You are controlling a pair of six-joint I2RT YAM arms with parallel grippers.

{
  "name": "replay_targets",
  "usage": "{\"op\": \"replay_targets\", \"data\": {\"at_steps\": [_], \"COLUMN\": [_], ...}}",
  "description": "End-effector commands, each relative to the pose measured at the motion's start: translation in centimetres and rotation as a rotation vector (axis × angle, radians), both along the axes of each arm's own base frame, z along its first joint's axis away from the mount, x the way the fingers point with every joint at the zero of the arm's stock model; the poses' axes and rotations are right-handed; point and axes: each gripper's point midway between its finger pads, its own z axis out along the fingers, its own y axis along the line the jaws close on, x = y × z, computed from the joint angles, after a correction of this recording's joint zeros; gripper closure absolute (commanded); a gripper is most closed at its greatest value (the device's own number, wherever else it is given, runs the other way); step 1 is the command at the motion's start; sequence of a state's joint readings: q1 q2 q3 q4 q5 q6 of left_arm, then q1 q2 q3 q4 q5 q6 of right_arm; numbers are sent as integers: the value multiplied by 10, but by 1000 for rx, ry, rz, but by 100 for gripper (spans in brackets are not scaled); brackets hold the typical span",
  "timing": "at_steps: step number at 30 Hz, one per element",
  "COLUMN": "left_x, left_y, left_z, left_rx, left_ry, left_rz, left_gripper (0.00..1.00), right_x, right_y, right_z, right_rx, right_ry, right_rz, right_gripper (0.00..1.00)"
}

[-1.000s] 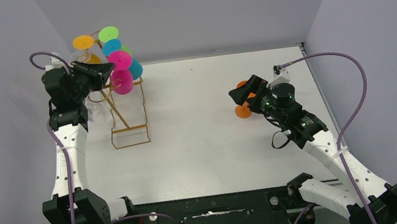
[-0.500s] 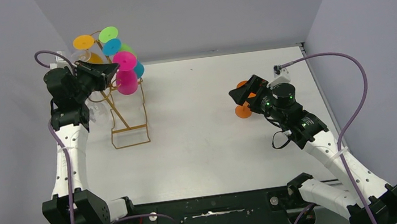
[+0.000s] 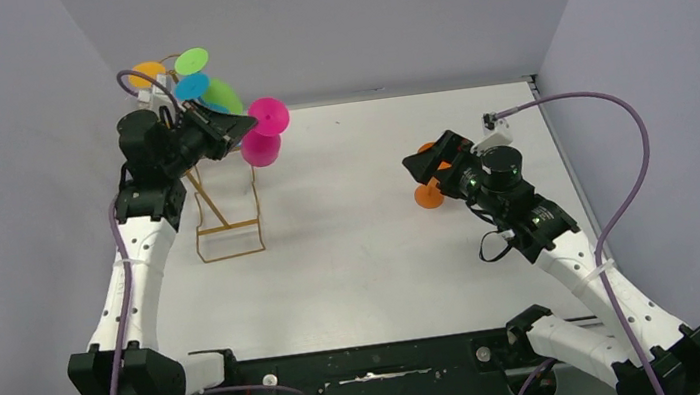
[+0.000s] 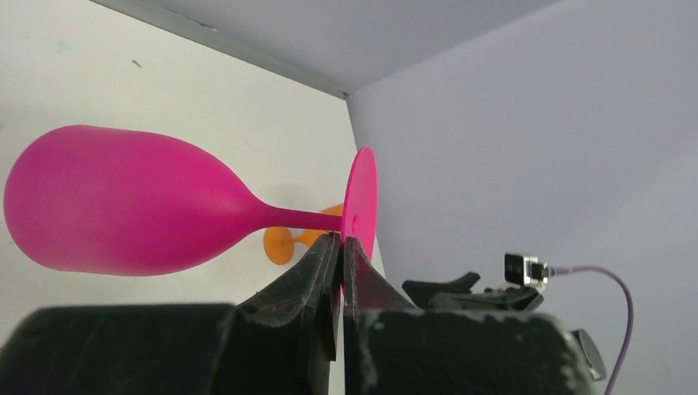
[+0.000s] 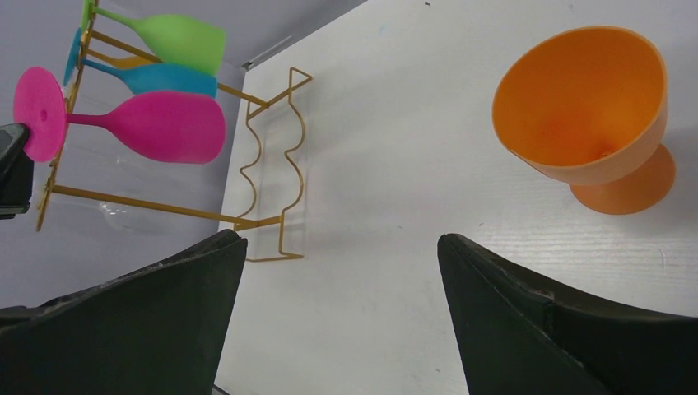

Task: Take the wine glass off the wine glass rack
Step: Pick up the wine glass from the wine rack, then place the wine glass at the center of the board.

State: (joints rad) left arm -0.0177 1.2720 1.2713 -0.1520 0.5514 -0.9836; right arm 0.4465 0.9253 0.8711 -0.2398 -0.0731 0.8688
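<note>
My left gripper (image 3: 251,121) (image 4: 340,239) is shut on the foot disc of a pink wine glass (image 3: 262,140) (image 4: 123,214), held upside down in the air. The glass hangs just right of the gold wine glass rack (image 3: 226,228) (image 5: 272,173), apart from its arms. It shows in the right wrist view too, as the pink wine glass (image 5: 156,125). A green glass (image 3: 221,95) (image 5: 177,37), a blue glass (image 3: 191,86) (image 5: 165,80) and an orange one (image 3: 148,74) still hang on the rack. My right gripper (image 3: 425,161) (image 5: 342,239) is open over the table at the right, holding nothing.
An orange glass (image 3: 428,195) (image 5: 584,107) stands upright on the table right by my right gripper. Grey walls close in the table on the left, back and right. The rack's wire base (image 3: 229,240) sits near the left wall.
My left arm has swung right and carried the pink wine glass off the rack's arm, out over the table. The right arm has not moved.
</note>
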Motion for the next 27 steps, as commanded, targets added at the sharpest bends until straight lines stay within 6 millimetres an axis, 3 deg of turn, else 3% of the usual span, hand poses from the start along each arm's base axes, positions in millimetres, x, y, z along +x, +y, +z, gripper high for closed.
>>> {"op": "replay_targets", "data": {"at_steps": [1,4,6,9,18,27], "left_x": [-27,-52,-69,-90,-134,-158], "left_y": [-36,-72,-95,-113,-127,-135], "left_z": [46,42,29,11,-11,-21], "left_rx": [116,156,172,188,94,31], "left_ry": [-223,-302,-331,-359,-422,-421], "left_rz": [-137,-272,-352,-417,-512,-585], "left_gripper": [100,100,100,100,100,100], "right_x": [-1,-4,-7,-13,-34,-54], "right_y": [5,5,4,10,64,124], "right_z": [44,53,57,67,89,72], "right_rx": [61,63,65,72,144,105], "right_ry": [-160,-209,-242,-302,-387,-318], "right_rz": [27,40,50,99,446,716], "right_gripper": [10,10,10,10,21,36]}}
